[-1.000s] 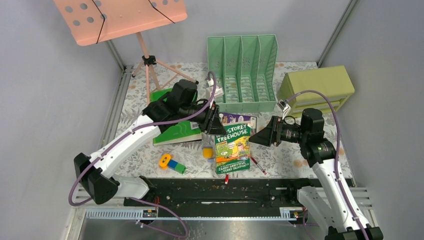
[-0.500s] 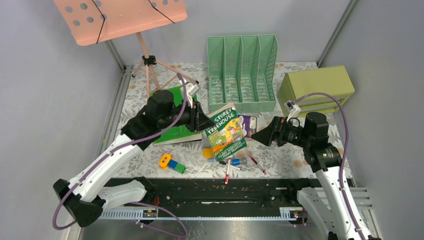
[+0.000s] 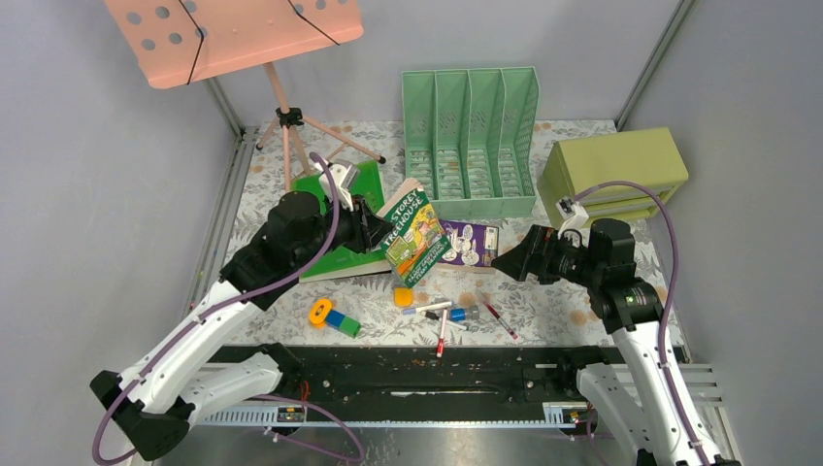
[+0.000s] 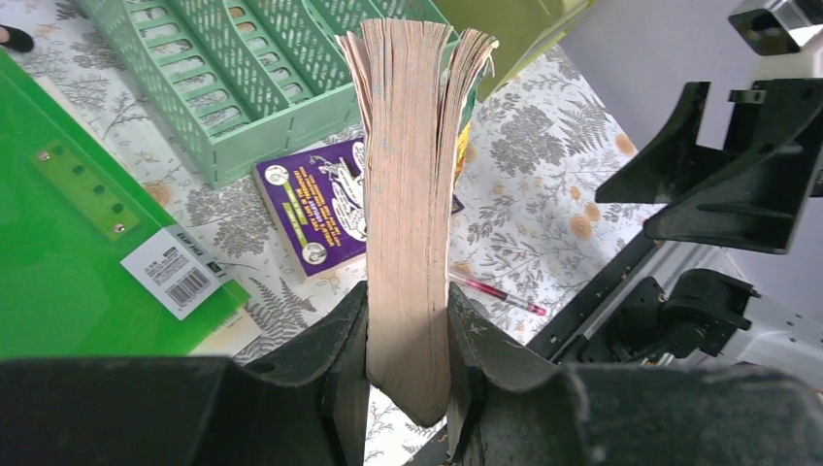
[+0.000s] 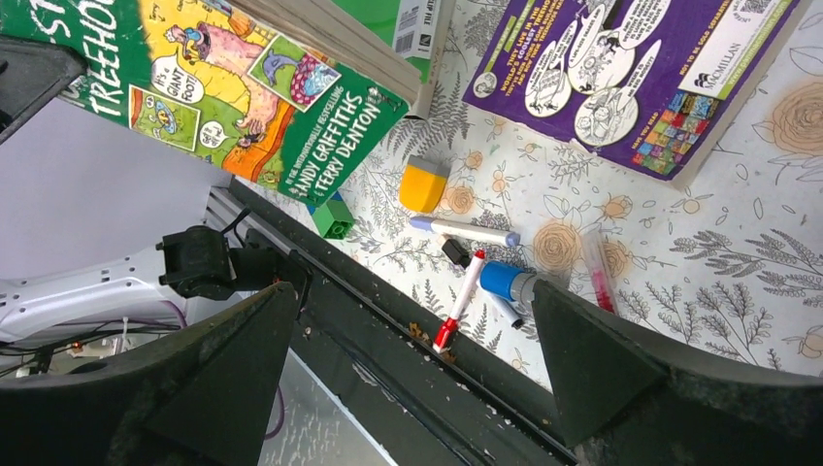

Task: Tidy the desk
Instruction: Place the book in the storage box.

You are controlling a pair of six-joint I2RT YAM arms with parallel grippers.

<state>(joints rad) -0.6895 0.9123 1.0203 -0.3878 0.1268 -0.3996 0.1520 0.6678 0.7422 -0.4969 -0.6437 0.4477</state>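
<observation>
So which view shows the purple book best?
Right wrist: the purple book lies close, its cartoon cover panels clear, only the top edge cropped. Top external shows it small, partly behind the Treehouse book. Left wrist shows it half hidden behind that book's pages.

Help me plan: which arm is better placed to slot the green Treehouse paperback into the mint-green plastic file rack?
Left. The left gripper clamps the green Treehouse paperback near the mint-green plastic rack; the right gripper is open.
</observation>
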